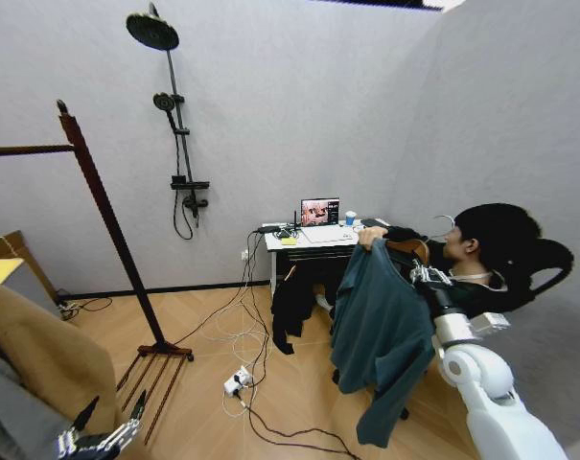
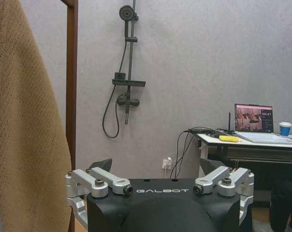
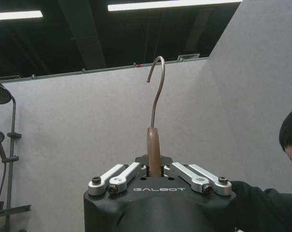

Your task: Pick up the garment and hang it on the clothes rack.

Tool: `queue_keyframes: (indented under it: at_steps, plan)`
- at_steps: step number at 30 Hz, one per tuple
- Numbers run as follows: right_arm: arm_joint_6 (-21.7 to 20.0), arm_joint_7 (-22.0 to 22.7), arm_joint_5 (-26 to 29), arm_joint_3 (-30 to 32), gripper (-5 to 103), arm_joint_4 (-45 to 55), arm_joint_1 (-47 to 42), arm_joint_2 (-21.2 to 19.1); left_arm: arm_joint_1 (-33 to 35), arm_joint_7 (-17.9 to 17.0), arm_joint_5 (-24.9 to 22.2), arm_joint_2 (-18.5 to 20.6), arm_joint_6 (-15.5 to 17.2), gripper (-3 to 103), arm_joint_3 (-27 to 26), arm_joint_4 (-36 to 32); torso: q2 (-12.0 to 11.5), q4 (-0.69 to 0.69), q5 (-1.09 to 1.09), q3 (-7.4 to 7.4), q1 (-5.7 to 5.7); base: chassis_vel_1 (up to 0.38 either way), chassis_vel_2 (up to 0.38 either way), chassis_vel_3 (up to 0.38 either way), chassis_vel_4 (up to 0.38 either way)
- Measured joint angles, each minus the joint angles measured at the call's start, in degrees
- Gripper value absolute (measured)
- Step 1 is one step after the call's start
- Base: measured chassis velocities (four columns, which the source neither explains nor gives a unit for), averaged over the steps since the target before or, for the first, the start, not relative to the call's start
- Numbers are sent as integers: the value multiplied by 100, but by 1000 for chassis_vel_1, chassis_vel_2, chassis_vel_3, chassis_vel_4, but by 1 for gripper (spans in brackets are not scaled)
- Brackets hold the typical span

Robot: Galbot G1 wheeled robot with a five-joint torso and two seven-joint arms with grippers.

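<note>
Right gripper (image 3: 154,170), marked GALBOT, is clamped on the hanger (image 3: 154,150) of the garment (image 1: 381,331), held aloft right of the clothes rack (image 1: 107,216). Left gripper (image 1: 112,422), low beside the rack base, stands open.

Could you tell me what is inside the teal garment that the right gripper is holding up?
A wooden hanger sits inside the garment; its neck and metal hook poke out, and the right gripper clamps the neck. The fabric partly covers the hanger's arms.
</note>
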Motion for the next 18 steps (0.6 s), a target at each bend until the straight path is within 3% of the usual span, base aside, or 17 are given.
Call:
queue_keyframes:
  at_steps: [3, 8, 18]
  plan:
    - [-245, 0, 431, -30, 10, 298, -190, -131, 0, 0, 0, 0, 0, 100, 0, 0, 0, -1, 0, 0, 1, 0, 0, 0, 0]
    - [-500, 25, 657, -103, 10, 746, -351, -241, 0, 0, 0, 0, 0, 100, 0, 0, 0, 1, -2, 0, 1, 0, 0, 0, 0]
    - [-764, 135, 725, -531, 10, 1313, -1004, -397, 0, 0, 0, 0, 0, 100, 0, 0, 0, 1, -2, -1, 0, 0, 0, 0, 0]
